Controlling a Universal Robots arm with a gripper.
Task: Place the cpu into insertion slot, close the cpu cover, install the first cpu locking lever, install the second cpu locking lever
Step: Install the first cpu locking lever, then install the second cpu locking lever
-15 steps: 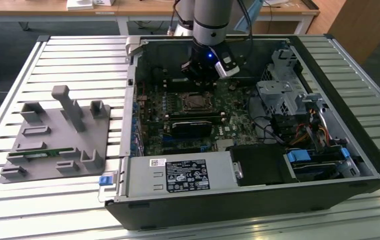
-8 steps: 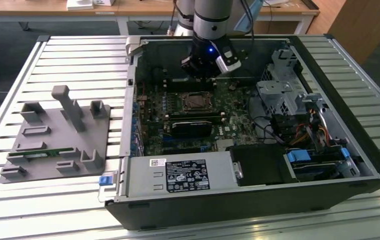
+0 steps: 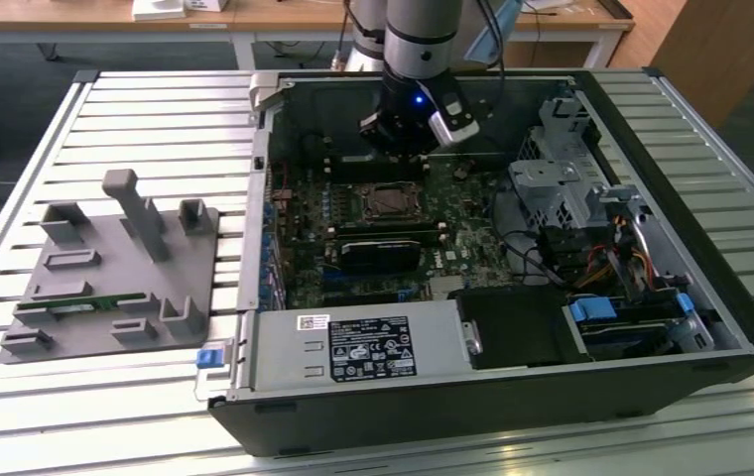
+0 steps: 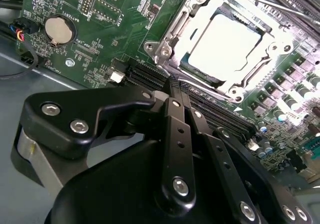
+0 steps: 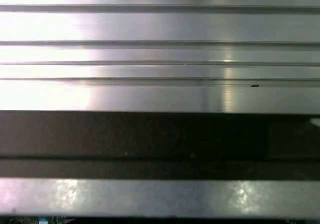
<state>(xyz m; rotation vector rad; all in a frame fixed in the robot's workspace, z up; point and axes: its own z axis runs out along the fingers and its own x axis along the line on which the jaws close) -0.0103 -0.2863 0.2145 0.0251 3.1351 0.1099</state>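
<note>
Cpu (image 4: 227, 44) seated under cpu cover (image 4: 200, 14) | fingers (image 4: 175, 97) together, empty

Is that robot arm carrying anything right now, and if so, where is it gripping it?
Nothing is held. The black tool has its fingers closed together with nothing between them, near the square silvery chip already lying in its metal-rimmed socket.

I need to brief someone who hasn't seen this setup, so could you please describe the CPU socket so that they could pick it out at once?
Start at the open computer case on the slatted metal table and find the green motherboard on its floor. The insertion slot is the small square socket just below the gripper, and unlike the long black module nearby, it is square with a silver metal rim.
</note>
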